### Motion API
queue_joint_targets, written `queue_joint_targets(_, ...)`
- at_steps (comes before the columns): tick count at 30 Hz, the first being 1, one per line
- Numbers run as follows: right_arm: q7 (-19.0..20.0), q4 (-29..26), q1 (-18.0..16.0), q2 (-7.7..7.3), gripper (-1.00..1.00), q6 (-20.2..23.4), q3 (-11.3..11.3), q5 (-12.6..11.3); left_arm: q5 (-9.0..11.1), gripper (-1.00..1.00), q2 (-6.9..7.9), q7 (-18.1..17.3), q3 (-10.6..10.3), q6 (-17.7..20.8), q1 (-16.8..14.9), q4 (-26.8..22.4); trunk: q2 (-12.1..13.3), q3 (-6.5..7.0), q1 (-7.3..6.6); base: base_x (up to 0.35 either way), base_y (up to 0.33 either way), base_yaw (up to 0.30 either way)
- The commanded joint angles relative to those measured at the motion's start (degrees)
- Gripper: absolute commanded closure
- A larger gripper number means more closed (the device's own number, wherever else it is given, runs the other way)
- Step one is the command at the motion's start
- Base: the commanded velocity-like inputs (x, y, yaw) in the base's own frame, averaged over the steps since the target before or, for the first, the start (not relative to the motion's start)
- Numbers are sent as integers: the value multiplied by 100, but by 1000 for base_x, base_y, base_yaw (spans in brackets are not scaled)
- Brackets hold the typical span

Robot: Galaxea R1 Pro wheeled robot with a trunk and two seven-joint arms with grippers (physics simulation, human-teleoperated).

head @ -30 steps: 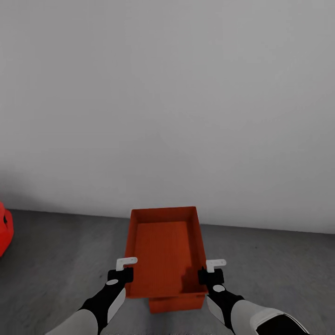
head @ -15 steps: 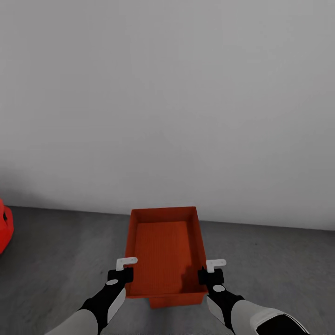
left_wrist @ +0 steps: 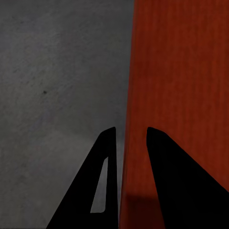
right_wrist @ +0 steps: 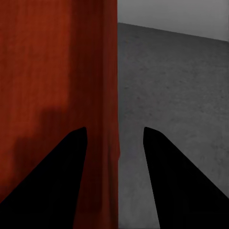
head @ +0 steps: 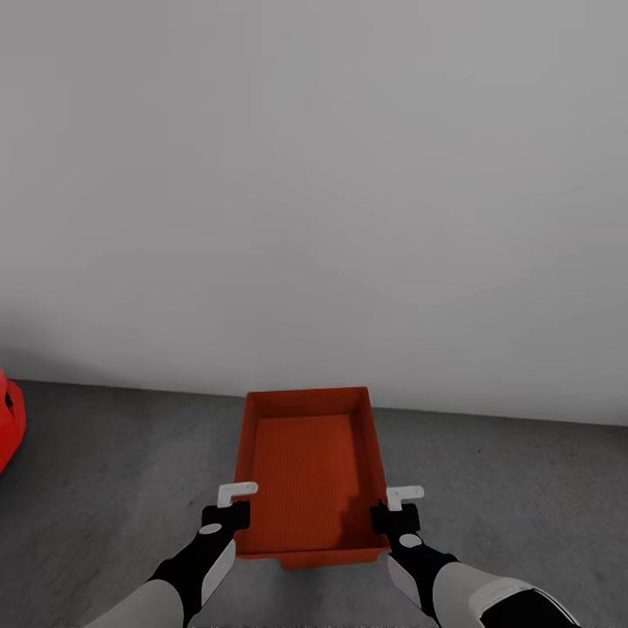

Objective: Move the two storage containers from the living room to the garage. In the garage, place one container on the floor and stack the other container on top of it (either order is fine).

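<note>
While both grippers, left [head: 228, 504] and right [head: 397, 508], pinch our box's [head: 307, 471] side walls, a second box [head: 321, 561] sits beneath; red car [head: 9, 423] far left.

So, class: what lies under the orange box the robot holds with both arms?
Under the held box a strip of a second orange box peeks out at its near edge, on the grey floor. The rest of that lower box is covered.
</note>
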Motion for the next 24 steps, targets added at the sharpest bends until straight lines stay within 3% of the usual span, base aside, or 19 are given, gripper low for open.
queue_joint_targets(1,50,-16,-7,5,100,-447,-203,125,97,100,103,58,-35,-4,0,8,-6,-17,0,0,0,0)
queue_joint_targets(24,50,-16,-7,5,100,-447,-205,125,97,100,103,56,-35,-5,0,8,-6,-231,0,0,0,0)
